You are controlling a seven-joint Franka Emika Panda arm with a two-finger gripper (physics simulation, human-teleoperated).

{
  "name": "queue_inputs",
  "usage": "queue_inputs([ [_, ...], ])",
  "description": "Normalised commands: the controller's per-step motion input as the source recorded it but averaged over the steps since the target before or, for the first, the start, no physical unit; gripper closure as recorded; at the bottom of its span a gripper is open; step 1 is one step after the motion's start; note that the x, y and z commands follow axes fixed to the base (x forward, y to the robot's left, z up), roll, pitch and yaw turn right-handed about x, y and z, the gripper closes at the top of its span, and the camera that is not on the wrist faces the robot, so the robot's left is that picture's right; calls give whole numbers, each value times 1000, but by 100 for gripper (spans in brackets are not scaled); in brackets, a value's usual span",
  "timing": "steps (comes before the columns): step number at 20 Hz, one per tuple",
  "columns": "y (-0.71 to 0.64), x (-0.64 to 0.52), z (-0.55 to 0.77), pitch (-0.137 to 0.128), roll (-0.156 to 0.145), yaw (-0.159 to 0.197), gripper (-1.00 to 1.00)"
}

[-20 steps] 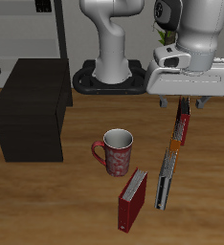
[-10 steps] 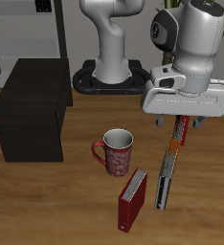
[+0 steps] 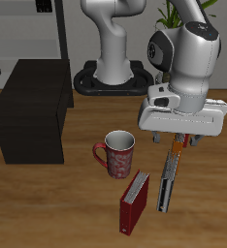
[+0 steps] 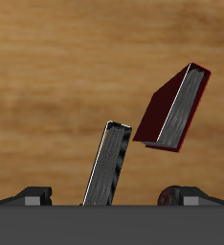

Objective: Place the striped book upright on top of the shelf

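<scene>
The striped book (image 3: 167,180) stands on its long edge on the table near the front edge, long side pointing front to back. In the wrist view it (image 4: 109,165) runs between my two fingertips (image 4: 33,196). My gripper (image 3: 178,143) hangs open and empty just above the book's far end. The shelf (image 3: 33,111) is a low black box standing apart from the book, beyond the mug. Nothing is on top of it.
A red patterned mug (image 3: 116,153) stands between the shelf and the striped book. A thick dark-red book (image 3: 135,201) (image 4: 173,107) lies beside the striped book at the front. A slim orange book (image 3: 188,141) shows partly behind my hand. A pale grey rack (image 3: 28,29) stands at the back.
My gripper has come down and slightly toward the table's front, closing on the striped book's far end. The books, mug and shelf have not moved.
</scene>
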Motion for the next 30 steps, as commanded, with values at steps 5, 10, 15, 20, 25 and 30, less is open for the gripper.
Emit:
queue_inputs([
  [5,-29,62,-373,2,1,-40,-100],
  [10,94,138,-478,57,3,-15,-100],
  [15,-30,114,-392,67,3,-34,-100],
  [20,64,-3,-138,13,16,15,100],
  [25,113,-7,57,-14,33,-11,100],
  [30,189,-127,287,-30,46,23,100],
])
